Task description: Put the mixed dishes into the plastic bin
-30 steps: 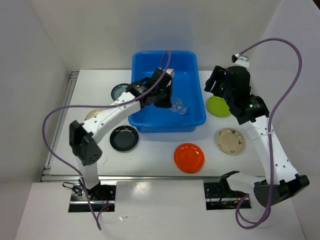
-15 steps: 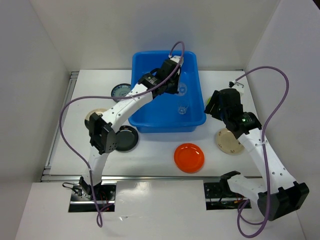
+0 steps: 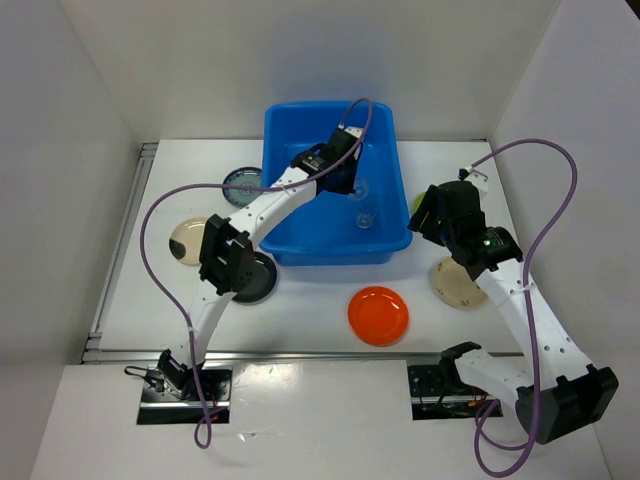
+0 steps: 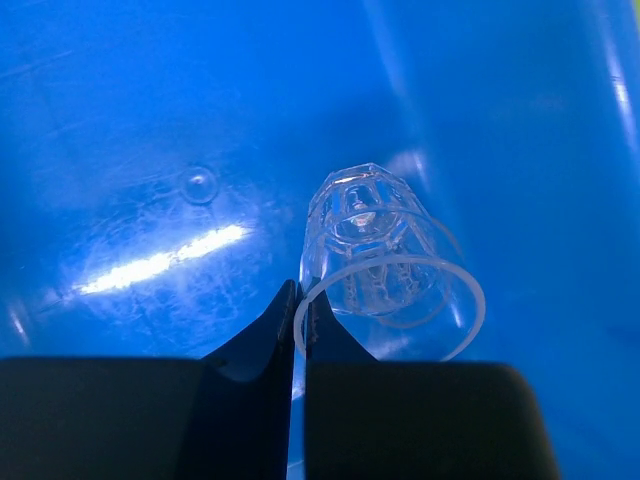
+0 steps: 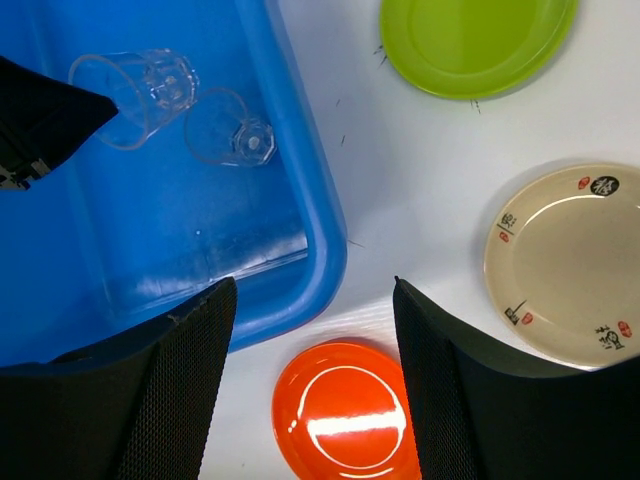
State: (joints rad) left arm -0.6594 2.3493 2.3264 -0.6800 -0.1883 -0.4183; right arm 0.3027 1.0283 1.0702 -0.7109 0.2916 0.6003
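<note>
The left gripper (image 4: 302,296) had its fingers drawn to a thin slit, pinching the rim of a glass cup (image 4: 375,255) tipped on its side inside the blue bin (image 3: 330,107); a second glass cup (image 5: 228,130) lay just beside it in the bin, at 11 o'clock in the right wrist view; the right gripper (image 5: 312,288) hung spread wide, holding nothing, over the bin's 3 o'clock rim; the lime green plate (image 5: 470,40) sat outside on the table.

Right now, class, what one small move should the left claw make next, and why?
Probably open the left claw to let go. It appears pinched on the rim of a clear glass cup, which is already inside the blue bin, seemingly low over its floor and beside the other cup. Carrying it further seems needless.
</note>
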